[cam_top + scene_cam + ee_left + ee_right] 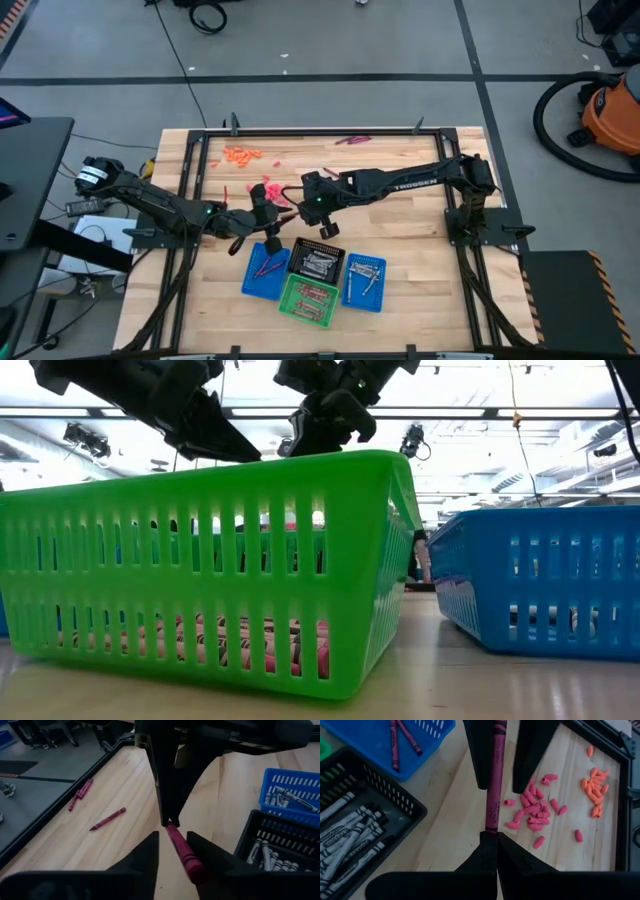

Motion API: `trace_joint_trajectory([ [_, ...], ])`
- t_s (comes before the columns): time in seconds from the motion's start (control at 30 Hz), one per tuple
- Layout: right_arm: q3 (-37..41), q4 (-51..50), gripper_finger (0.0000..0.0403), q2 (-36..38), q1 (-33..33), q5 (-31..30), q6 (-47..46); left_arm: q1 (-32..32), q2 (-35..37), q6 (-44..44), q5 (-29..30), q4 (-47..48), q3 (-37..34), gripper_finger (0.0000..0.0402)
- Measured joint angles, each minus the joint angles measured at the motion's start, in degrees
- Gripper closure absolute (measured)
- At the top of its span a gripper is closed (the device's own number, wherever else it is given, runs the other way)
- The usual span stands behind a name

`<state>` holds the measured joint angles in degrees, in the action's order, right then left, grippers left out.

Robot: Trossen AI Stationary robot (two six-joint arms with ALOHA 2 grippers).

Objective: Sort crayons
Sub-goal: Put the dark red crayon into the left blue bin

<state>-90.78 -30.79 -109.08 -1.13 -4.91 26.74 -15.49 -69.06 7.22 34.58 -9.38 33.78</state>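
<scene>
- Right gripper (496,836) fingers pinch the maroon crayon's (495,775) end above the tabletop (420,225); left gripper (172,845) fingers straddle it, seemingly half-closed.
- Early release risks dropping it short of the blue basket (264,271).

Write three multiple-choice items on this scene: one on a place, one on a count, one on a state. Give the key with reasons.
1. The grey crayons lie in:
A. the black basket
B. the green basket
C. a heap on the bare wood

2. Baskets on the table:
A. two
B. four
C. six

3. The right gripper is:
A. open and empty
B. shut on the maroon crayon
C. shut on an orange piece

Key:
1 A: the grey crayons fill the black basket.
2 B: the high view shows four.
3 B: the right gripper pinches one end of the maroon crayon; the left gripper straddles the other end.
</scene>
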Motion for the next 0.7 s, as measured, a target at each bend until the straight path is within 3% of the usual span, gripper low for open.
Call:
trace_joint_trajectory([
  [0.27,0.00,0.11,0.0392,0.00,0.00,0.01,-1.24,0.00,0.00,-0.19,0.02,0.01,0.00,0.0376],
  [0.53,0.00,0.25,0.0356,0.00,-0.04,-0.22,-2.76,-0.11,0.00,0.12,0.06,0.21,0.00,0.0377],
  [0.7,0.00,-0.96,0.0316,2.09,-0.39,-5.13,-4.13,-0.29,0.00,1.54,-0.88,0.96,0.00,0.0374],
])
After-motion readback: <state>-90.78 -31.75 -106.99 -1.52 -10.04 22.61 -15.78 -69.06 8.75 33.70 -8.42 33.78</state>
